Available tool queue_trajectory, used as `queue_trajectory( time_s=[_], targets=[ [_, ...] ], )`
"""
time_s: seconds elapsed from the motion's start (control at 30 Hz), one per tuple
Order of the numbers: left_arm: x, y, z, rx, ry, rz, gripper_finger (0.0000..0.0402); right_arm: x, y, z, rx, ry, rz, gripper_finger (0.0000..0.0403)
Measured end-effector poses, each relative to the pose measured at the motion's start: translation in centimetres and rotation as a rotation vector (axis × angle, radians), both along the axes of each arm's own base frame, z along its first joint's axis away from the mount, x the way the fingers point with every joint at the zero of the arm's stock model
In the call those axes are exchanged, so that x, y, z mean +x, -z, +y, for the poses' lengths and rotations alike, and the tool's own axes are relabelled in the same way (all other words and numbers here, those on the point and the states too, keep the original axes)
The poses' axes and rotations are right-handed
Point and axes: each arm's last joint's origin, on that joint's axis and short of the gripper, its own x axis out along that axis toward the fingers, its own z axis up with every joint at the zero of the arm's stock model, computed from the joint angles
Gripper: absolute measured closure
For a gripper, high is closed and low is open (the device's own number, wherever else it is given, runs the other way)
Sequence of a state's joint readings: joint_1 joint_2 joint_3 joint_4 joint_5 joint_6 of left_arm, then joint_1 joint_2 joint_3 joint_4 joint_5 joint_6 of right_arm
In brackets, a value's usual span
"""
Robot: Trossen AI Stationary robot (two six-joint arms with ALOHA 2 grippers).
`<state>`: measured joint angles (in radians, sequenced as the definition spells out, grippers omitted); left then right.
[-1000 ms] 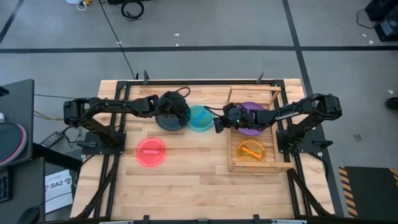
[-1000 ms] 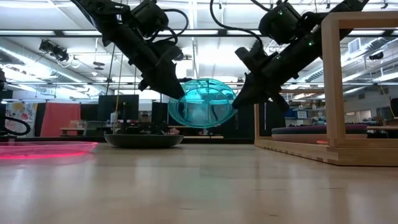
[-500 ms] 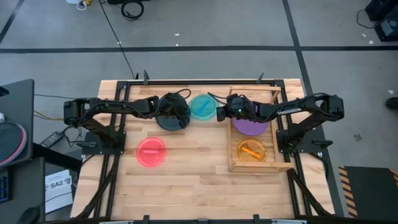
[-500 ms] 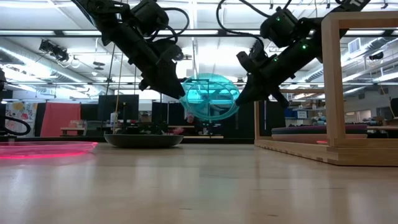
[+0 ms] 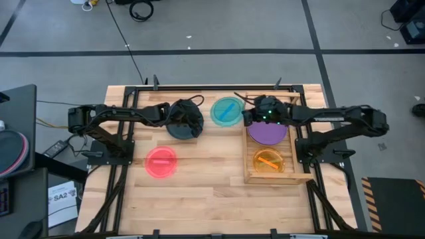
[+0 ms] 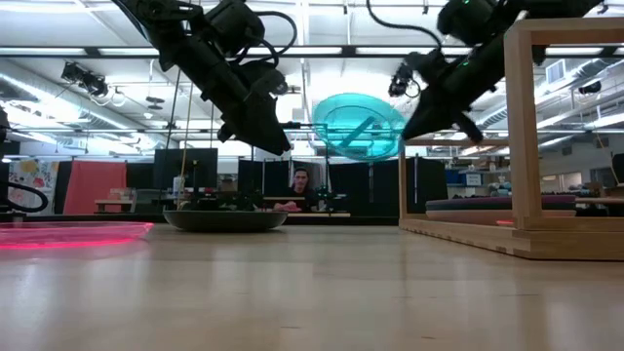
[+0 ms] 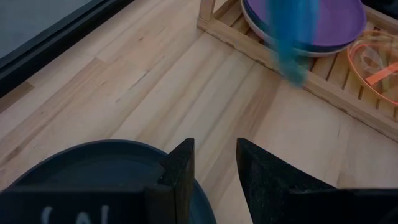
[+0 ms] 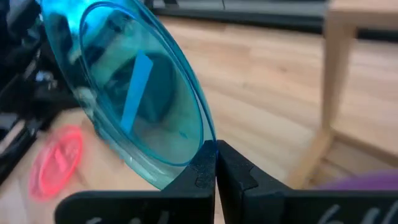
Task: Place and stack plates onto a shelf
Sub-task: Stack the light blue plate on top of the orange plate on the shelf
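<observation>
My right gripper (image 5: 246, 118) is shut on the translucent cyan plate (image 5: 226, 111), which hangs in the air beside the shelf's (image 5: 246, 178) far left corner. The light-wood shelf holds the purple plate (image 5: 269, 133) and, nearer, the orange plate (image 5: 269, 161). My left gripper (image 5: 190, 123) is open and hovers over the right edge of the dark teal plate (image 5: 174, 127), which lies flat on the table; in the low view its tip (image 6: 278, 146) stands well above that plate (image 6: 224, 219). The red-pink plate (image 5: 161, 161) lies flat on the table near the left arm. My right gripper pinches the cyan plate's rim (image 8: 208, 144) between its two fingers (image 8: 200, 165), on the edge nearest the shelf. The fingers come from the table's right, slanting down. The plate is lifted clear and tilted, standing out from the fingertips toward the table's left (image 6: 359, 127).
The shelf's upright wooden post (image 6: 520, 127) and top rail stand close to my right arm. Bare tabletop (image 5: 212, 192) lies along the near side. A person (image 6: 302, 185) sits in the room beyond the far edge.
My right gripper has carried the cyan plate up and toward the far right, from beside the teal plate to the shelf's far left corner, keeping its hold. The plate has kept about the same tilt. The left arm has kept still.
</observation>
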<state>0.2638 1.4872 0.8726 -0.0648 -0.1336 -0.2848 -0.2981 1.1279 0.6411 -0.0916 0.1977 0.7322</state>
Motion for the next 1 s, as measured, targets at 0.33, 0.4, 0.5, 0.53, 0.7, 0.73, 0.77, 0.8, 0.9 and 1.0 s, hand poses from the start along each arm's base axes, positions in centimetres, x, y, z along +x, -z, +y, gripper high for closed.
queue_trajectory(
  time_s=[0.33, 0.4, 0.5, 0.53, 0.7, 0.73, 0.77, 0.8, 0.9, 1.0],
  targets=[
    [0.0, 0.0, 0.0, 0.0, 0.0, 0.001, 0.0276, -5.6, -2.3, 2.5, 0.233, -0.155, 0.018, 0.0395],
    [0.0, 0.0, 0.0, 0.0, 0.0, 0.002, 0.0276, -6.6, -2.4, 3.0, 0.281, -0.207, 0.03, 0.0395],
    [0.0, 0.0, 0.0, -0.001, 0.0, 0.003, 0.0276, -8.0, -2.3, 3.8, 0.365, -0.277, 0.075, 0.0395],
    [0.0, 0.0, 0.0, -0.001, 0.0, 0.005, 0.0276, -8.4, -2.2, 4.0, 0.392, -0.295, 0.096, 0.0395],
    [-0.1, 0.1, 0.0, -0.002, 0.0, 0.008, 0.0276, -10.2, -1.3, 5.2, 0.504, -0.333, 0.255, 0.0395],
    [-0.1, 0.1, 0.0, -0.002, 0.0, 0.009, 0.0276, -10.5, -1.1, 5.4, 0.528, -0.33, 0.286, 0.0395],
    [-0.1, 0.1, 0.0, -0.002, 0.0, 0.009, 0.0276, -10.7, -1.0, 5.6, 0.551, -0.326, 0.315, 0.0394],
    [-0.1, 0.1, 0.0, -0.003, 0.0, 0.01, 0.0276, -10.9, -0.9, 5.8, 0.571, -0.328, 0.34, 0.0393],
    [-0.1, 0.1, 0.0, -0.004, 0.0, 0.015, 0.0276, -11.3, -0.7, 6.3, 0.61, -0.36, 0.386, 0.0393],
    [-0.1, 0.1, 0.0, -0.005, 0.0, 0.017, 0.0276, -11.3, -0.7, 6.7, 0.62, -0.401, 0.401, 0.0393]
  ],
)
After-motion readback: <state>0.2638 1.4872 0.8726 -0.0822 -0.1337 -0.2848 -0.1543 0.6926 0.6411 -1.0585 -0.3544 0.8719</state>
